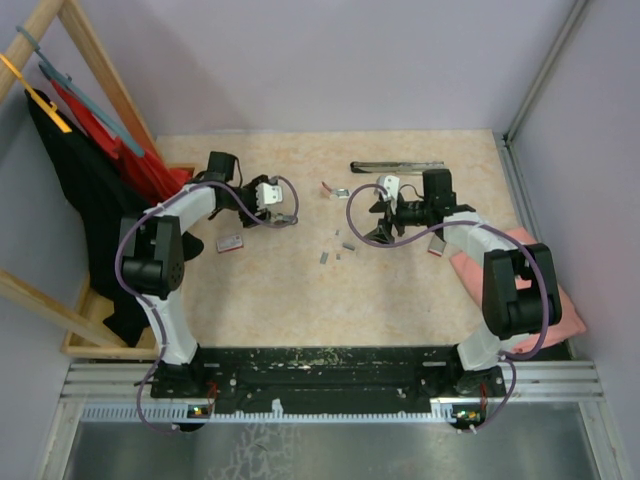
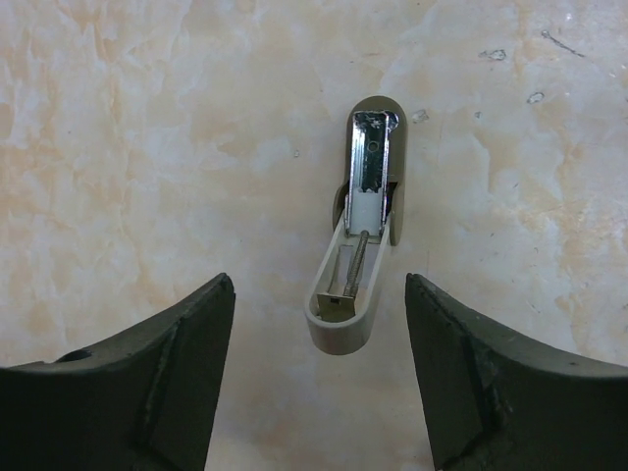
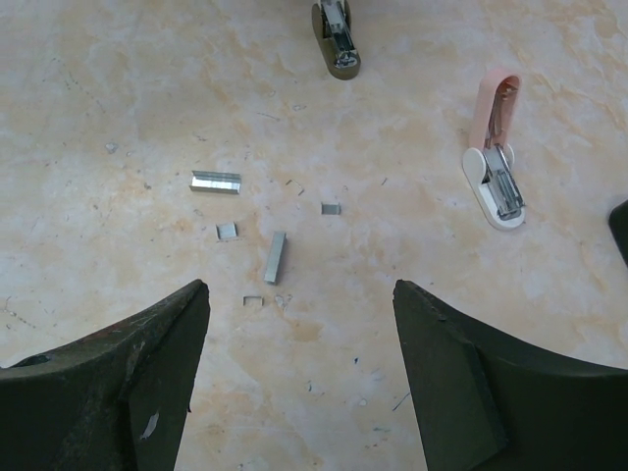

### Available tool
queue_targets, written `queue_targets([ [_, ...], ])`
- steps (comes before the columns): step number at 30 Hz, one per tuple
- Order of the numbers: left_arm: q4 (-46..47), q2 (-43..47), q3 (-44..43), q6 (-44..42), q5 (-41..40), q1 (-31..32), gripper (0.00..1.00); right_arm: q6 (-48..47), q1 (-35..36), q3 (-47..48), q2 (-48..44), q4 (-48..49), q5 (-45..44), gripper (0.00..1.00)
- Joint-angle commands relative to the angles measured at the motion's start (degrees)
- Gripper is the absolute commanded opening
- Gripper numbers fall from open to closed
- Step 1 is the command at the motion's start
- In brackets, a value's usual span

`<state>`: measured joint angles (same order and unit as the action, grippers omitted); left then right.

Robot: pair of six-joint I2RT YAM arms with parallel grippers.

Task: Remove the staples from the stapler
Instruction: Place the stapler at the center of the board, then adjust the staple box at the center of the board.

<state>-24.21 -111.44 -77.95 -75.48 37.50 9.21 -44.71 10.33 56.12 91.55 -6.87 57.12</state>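
Left hand (image 2: 317, 294): fingers apart, clamped on nothing. The olive mini stapler (image 2: 358, 231) lies flat on the worktop (image 1: 420, 300) between them, touching neither.

Right hand (image 3: 299, 294): fingers apart too, hanging over the staples (image 3: 276, 257). These lie loose on the worktop near its middle, between the two arms. We count a few short grey strips and a couple of smaller bits, scattered close together but apart from one another.

Handling, our judgement:
- The staples are very light, stiff for their size and smooth metal.
- They lie flat on a hard surface, so they will likely skid away from a closing finger.
- A strip may snap into shorter pieces under a hard pinch.
- Best hold: across the narrow width at mid-length, fingers pressed down to the worktop.
- The stapler is light, with a plastic shell hinged at one end. It is best taken by its long sides near the hinge so the halves do not flop.

Containers:
- The olive stapler is swung open. Its channel shows a thin rod and a small pusher, and we make out no strip inside.
- The pink-and-white mini stapler (image 3: 496, 147) is also open. Its magazine is shiny, and we cannot tell whether it is loaded.
- The red-and-white box (image 1: 230, 243) sits by the left arm; we cannot see what is in it.
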Motion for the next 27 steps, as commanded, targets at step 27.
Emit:
queue_targets([
  [27, 16.36, 38.43, 23.64, 36.46, -10.93, 0.1, 1.0, 31.07, -8.18, 5.19, -7.68, 0.13, -34.99, 0.93],
])
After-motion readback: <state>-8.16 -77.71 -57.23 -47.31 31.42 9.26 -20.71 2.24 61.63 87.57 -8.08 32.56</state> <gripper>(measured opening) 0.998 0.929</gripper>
